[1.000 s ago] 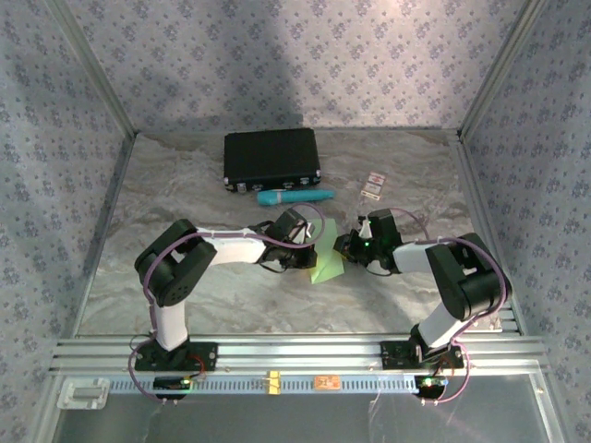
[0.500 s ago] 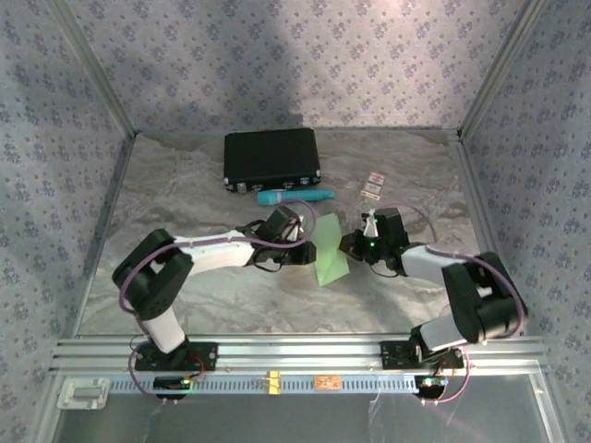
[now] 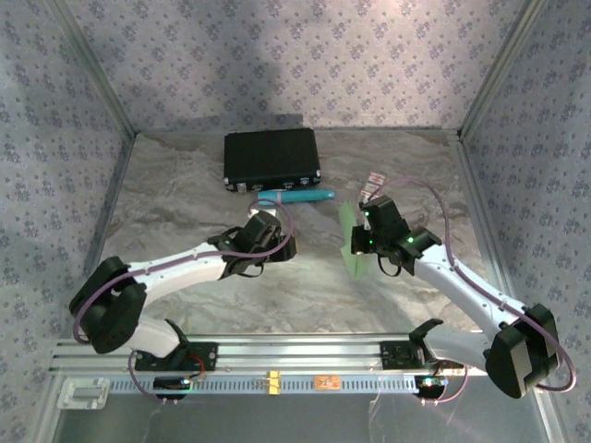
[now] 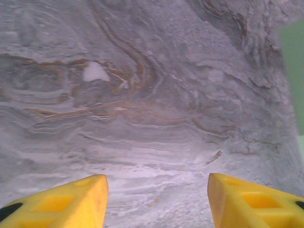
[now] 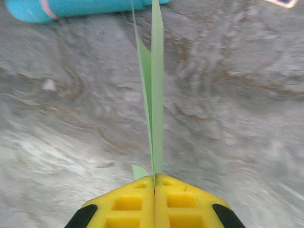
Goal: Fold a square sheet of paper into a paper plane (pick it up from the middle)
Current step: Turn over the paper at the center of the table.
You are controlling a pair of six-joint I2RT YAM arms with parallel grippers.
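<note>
We're mid-fold. Right gripper [image 5: 154,180] is clamping fully on the paper [image 5: 156,85], holding it edge-on over the table [image 4: 142,95], near the tube [image 5: 71,8]. Left gripper [image 4: 156,194] is hanging beside it, jaws parted, gripping nothing. Next move, we're guessing: lowering the paper flat, left drawing away.

Overall light: bright, soft and even from overhead, with a paler wash high on the patterned back wall [image 3: 277,55].
Shadows: faint and soft-edged beneath my arms on the grey marbled tabletop [image 3: 185,203].
Left wrist view: the tabletop is mildly soft throughout; my left claw [image 4: 156,204] reads clean and evenly lit.
Right wrist view: the tabletop is smeared, the teal cylindrical tube [image 5: 85,8] fuzzy at the top edge; my right claw [image 5: 154,183] is sharp, and the thin pale green sheet of paper [image 5: 156,95] is crisp near it, softer farther out.
</note>
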